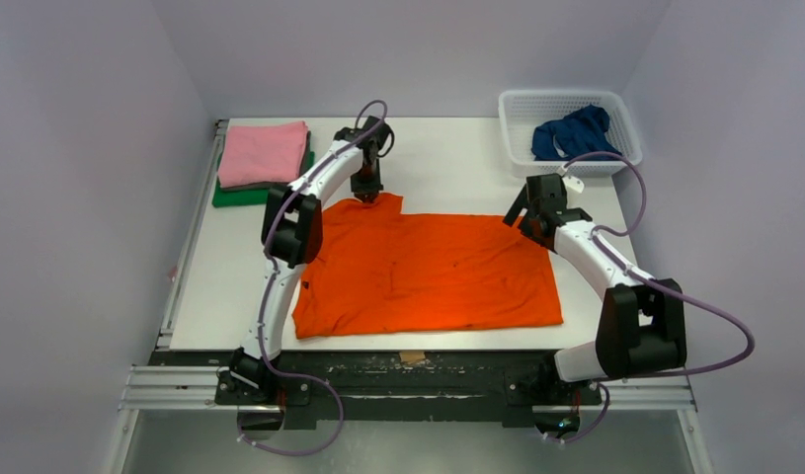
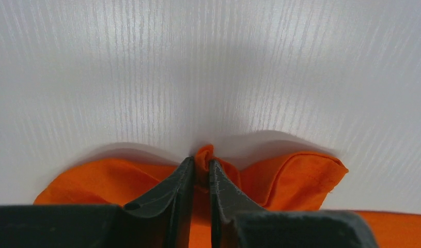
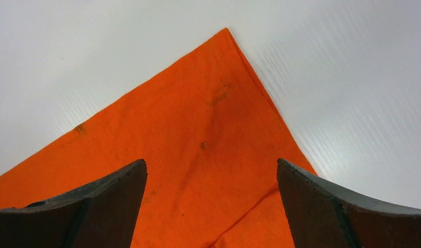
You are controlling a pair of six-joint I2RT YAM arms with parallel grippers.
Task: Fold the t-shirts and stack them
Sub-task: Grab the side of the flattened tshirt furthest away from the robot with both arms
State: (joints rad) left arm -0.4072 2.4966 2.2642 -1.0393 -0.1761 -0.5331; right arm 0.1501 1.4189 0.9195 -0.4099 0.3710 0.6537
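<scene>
A bright orange t-shirt (image 1: 428, 267) is lying spread flat across the middle of the white table (image 1: 457, 158), with one long side running close along the near edge. A small tuft of its cloth, at the far side and toward the left, is being pinched by the left gripper (image 1: 366, 196). In the left wrist view the two dark fingers (image 2: 180, 194) are being pressed together on that raised tuft, and the cloth is being puckered into folds on both sides of it.

The right gripper (image 1: 522, 219) is being held over the far right corner of the same shirt. In the right wrist view its fingers are being kept wide apart, with the pointed orange corner lying flat on the table between and beyond them. Nothing is being gripped there, and whether the tips are touching the cloth cannot be told.

At the far left corner of the table a folded pink t-shirt (image 1: 263, 153) is resting on top of a stack, with a green t-shirt (image 1: 242, 196) at the bottom. A dark grey t-shirt (image 1: 270, 186) is showing only as a thin edge between them.

At the far right corner a dark blue t-shirt (image 1: 573, 133) is lying crumpled inside a white mesh basket (image 1: 517, 109).
</scene>
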